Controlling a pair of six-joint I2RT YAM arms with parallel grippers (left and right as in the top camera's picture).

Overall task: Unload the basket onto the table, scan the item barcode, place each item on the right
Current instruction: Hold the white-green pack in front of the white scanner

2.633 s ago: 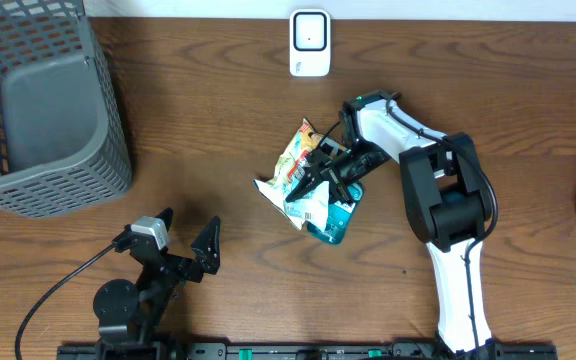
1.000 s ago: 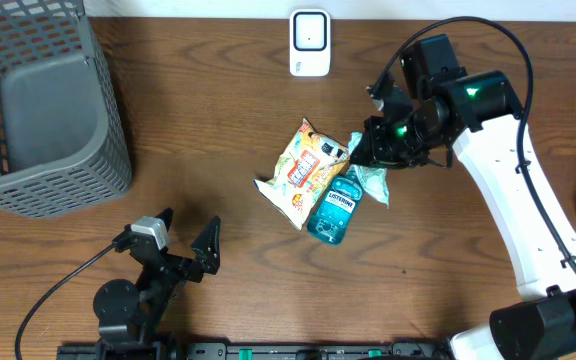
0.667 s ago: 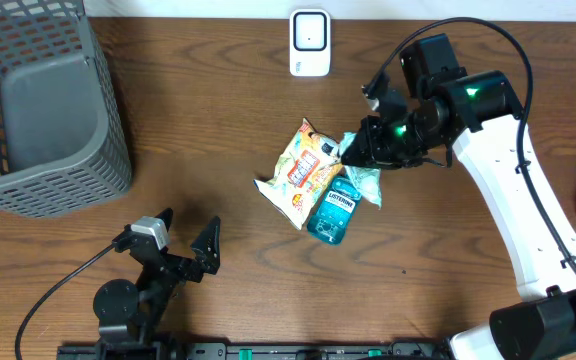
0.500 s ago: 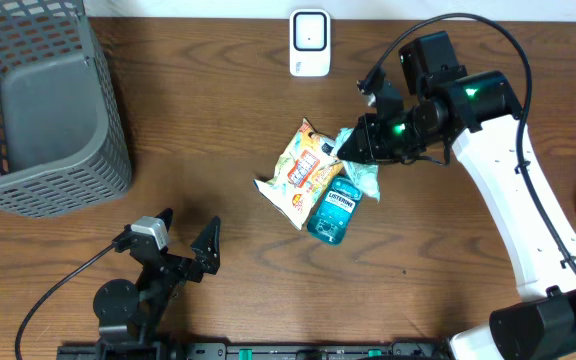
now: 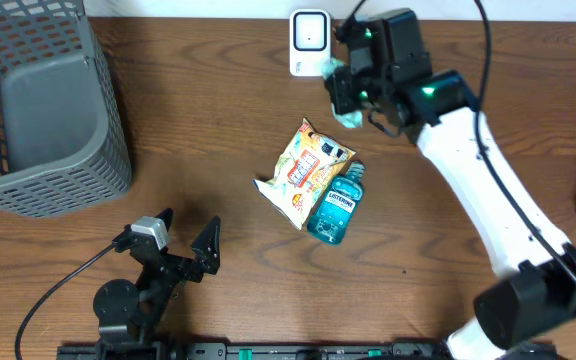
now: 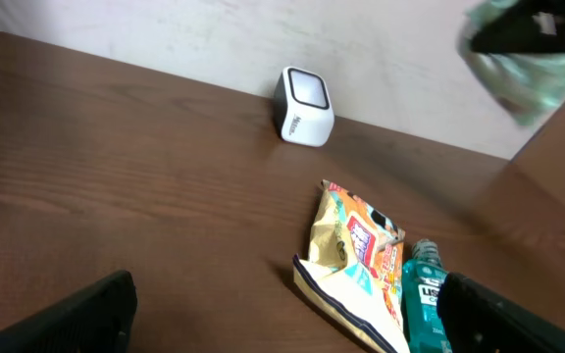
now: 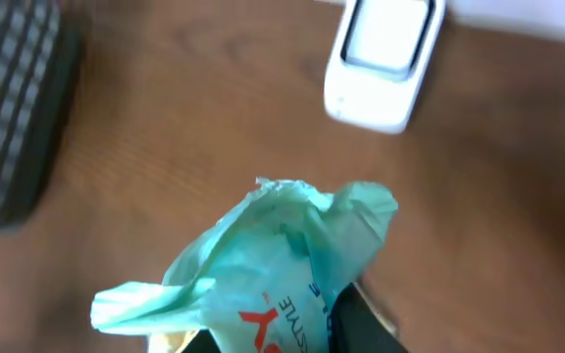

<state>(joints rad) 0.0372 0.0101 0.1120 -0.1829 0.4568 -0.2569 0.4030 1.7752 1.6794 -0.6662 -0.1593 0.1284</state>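
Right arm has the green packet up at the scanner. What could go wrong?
The packet is crumpled and no barcode shows, so it might not face the scanner flat.
The right gripper seems to pinch only one end of the floppy packet, so it could slip.
The gripper is close to the scanner and might knock it.

The right arm's fingers (image 5: 339, 94) pinch a pale green packet (image 5: 350, 117) just beside the white scanner (image 5: 310, 43). A snack bag (image 5: 303, 172) and a blue mouthwash bottle (image 5: 335, 206) lie touching on the worktop (image 5: 208, 150); the left arm's fingers (image 5: 208, 246) stand spread wide.
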